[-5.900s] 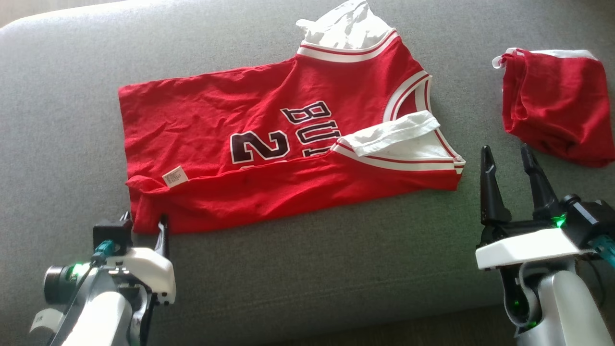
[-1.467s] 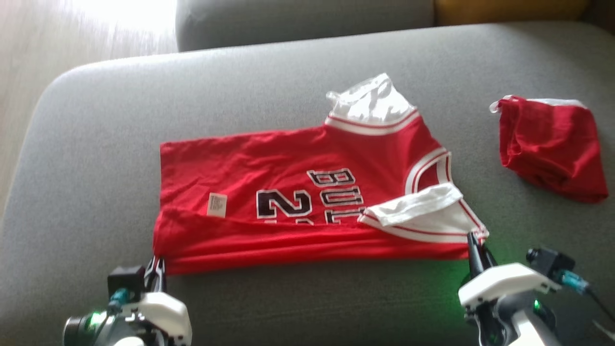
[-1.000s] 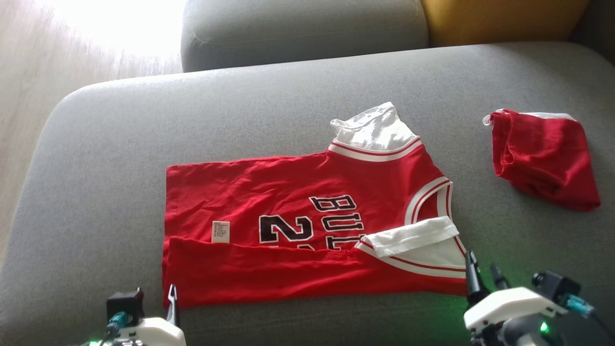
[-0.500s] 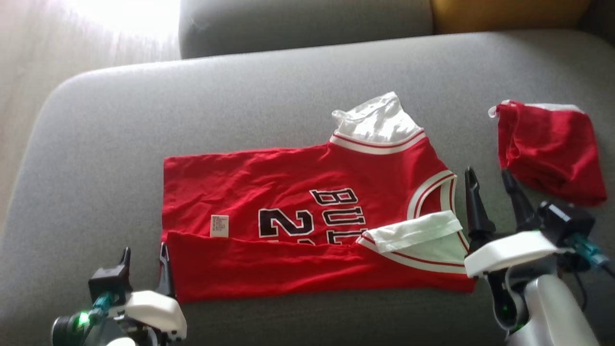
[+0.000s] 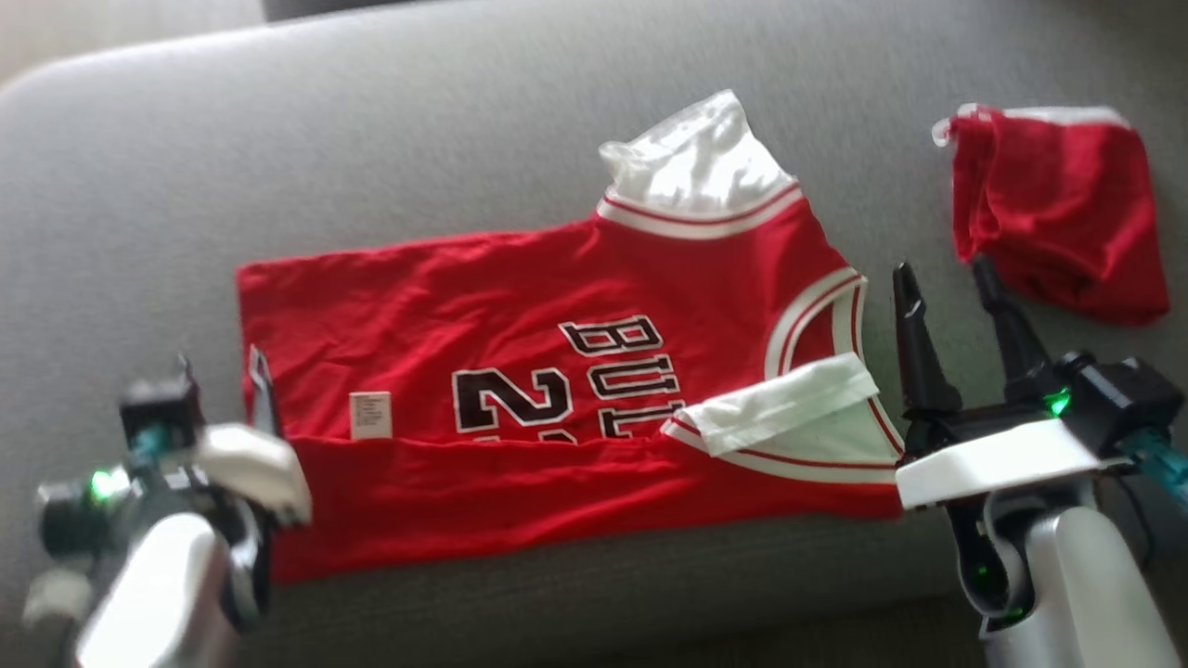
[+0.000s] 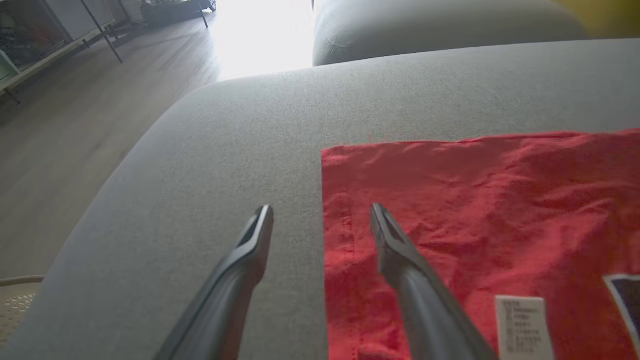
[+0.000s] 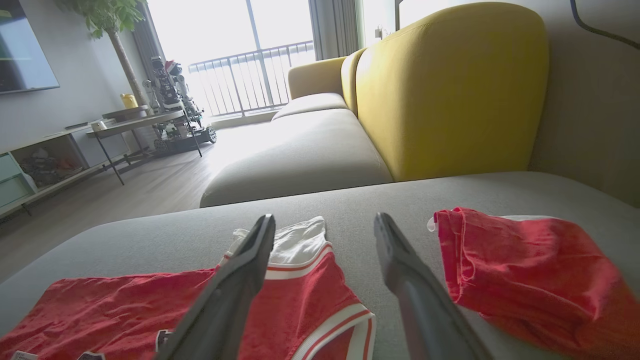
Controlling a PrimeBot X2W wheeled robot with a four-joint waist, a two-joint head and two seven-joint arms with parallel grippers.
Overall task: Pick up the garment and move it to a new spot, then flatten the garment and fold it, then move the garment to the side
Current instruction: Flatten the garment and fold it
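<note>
– Where is the red shirt (image 5: 557, 390)?
– It lies flat on the grey sofa seat (image 5: 464, 111), neck end to the right. The near long side is folded over and hides part of the black number and letters. A white tag (image 5: 369, 415) sits just above the fold.
– What is the left gripper (image 5: 221, 380) doing?
– It is at the shirt's left edge. Its fingers are spread wide and hold nothing. In the left wrist view, one finger (image 6: 400, 255) is over the red cloth and the other is over the grey seat.
– And the right gripper (image 5: 944, 271)?
– Spread wide too, with nothing in it. It is up just right of the shirt's neck, between the shirt and another red cloth (image 5: 1058, 213) bunched up at the far right.
</note>
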